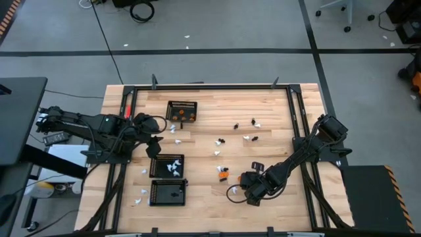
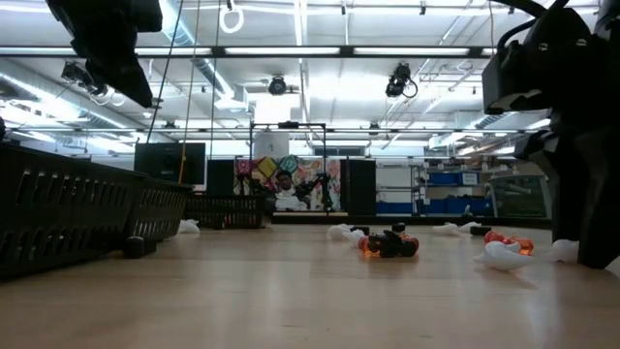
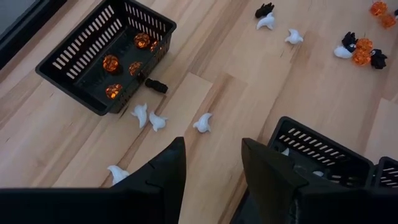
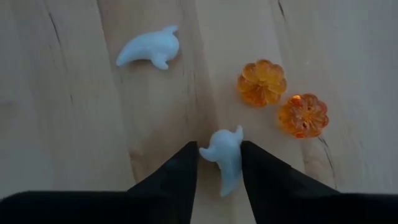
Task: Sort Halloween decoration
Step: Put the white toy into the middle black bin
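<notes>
- Right gripper (image 4: 219, 163) low near the bench's (image 1: 210, 204) front edge, fingers pinching a white ghost (image 4: 224, 155); two orange pumpkins (image 4: 262, 81) beside it
- Left gripper (image 3: 211, 165) hovering near the left edge, fingers apart

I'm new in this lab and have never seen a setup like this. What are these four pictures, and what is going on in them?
Two dark robot arms work at a wooden table. One camera looks straight down, one sits at table height, and one rides on each wrist. Tiny orange pumpkins, white ghosts and black pieces lie scattered, to be sorted into black mesh baskets. The right gripper has a white ghost between its fingers on the table. The left gripper hangs open and empty between the baskets. One basket already holds orange pumpkins.
</notes>
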You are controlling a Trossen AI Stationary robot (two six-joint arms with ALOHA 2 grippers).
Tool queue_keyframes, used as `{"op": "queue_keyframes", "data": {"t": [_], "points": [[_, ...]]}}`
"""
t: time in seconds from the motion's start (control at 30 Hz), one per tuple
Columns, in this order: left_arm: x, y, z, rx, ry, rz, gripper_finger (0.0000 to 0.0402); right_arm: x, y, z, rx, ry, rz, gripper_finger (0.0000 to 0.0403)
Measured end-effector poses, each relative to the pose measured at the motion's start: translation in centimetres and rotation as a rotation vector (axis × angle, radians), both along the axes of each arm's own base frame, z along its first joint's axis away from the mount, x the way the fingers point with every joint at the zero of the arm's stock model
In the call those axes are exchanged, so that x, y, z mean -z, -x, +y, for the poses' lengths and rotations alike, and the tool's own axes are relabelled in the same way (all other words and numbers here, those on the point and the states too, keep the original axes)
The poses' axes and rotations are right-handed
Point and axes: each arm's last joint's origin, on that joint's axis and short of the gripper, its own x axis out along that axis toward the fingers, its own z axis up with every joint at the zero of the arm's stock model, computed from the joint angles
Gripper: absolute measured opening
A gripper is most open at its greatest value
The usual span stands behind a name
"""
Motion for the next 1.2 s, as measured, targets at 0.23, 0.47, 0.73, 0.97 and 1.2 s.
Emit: {"op": "queue_keyframes", "data": {"t": [0.23, 0.47, 0.73, 0.97, 1.2], "points": [[0.0, 0.0, 0.0, 0.000, 0.000, 0.000, 0.0162, -0.1, -0.2, 0.1, 0.003, -0.014, 0.002, 0.0080], [0.0, 0.0, 0.0, 0.003, -0.002, 0.001, 0.0162, -0.3, -0.3, 0.2, 0.004, -0.015, 0.001, 0.0064], [0.0, 0.0, 0.0, 0.003, -0.002, 0.001, 0.0162, -0.4, -0.5, 0.3, -0.004, -0.022, -0.006, 0.0061], [0.0, 0.0, 0.0, 0.003, -0.002, 0.001, 0.0162, -1.7, -2.2, 0.3, -0.014, -0.052, -0.062, 0.0060], [0.0, 0.0, 0.0, 0.008, 0.006, 0.003, 0.0162, -3.2, -5.1, -0.6, -0.048, -0.135, -0.204, 0.0060]]}}
